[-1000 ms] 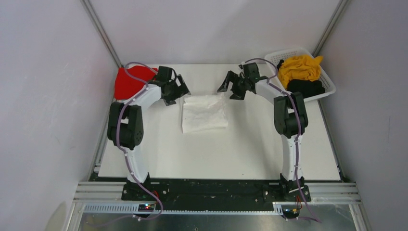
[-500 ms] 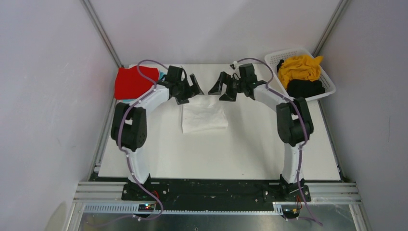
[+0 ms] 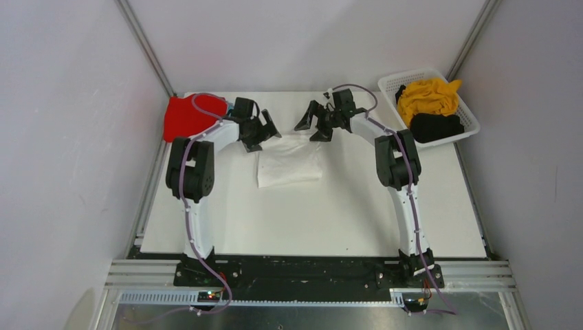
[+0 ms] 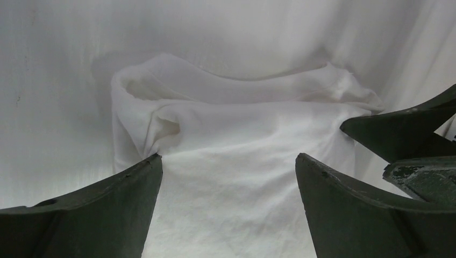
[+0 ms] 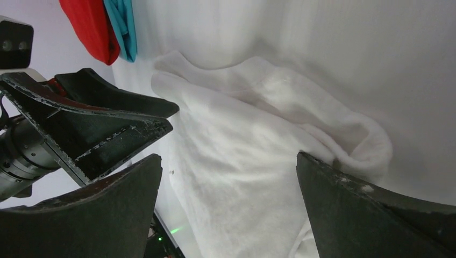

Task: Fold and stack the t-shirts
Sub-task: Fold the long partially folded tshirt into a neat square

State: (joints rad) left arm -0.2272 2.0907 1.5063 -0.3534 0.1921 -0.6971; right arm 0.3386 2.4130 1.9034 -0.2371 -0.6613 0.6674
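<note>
White table [image 3: 344, 213]: a folded white t-shirt [image 3: 290, 165] lies at frame centre. The white basket [image 3: 412, 74], upper right, holds the mustard t-shirt [image 3: 427, 95] and black t-shirt [image 3: 436, 127]. The red t-shirt [image 3: 184, 118] sits upper left. Left gripper [image 3: 269, 130] and right gripper [image 3: 309, 127] stand at the white shirt's upper corners, jaws apart and empty.

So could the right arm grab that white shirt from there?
Probably yes: the right gripper hangs open at the far edge of the white shirt, nothing between them. The left gripper is close by but not in its path.
</note>
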